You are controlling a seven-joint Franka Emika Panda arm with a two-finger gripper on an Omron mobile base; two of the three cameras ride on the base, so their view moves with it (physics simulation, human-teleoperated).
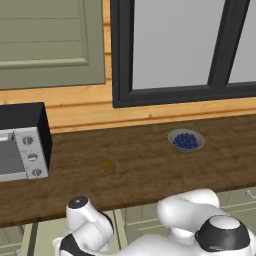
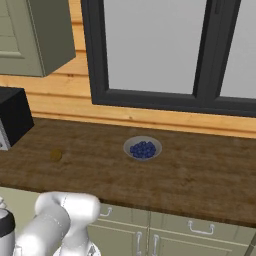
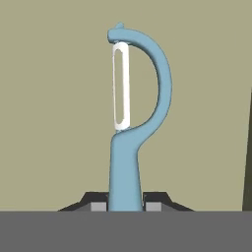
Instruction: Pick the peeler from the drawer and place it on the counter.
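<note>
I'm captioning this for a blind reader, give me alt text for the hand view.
A light-blue peeler with a white blade lies on the drawer floor, its handle clamped between the shut gripper fingertips.

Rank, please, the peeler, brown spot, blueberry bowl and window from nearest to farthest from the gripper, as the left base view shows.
1. Peeler, in the gripper.
2. Brown spot, nearer the front, left.
3. Blueberry bowl, farther back, right.
4. Window, on the wall.
</note>
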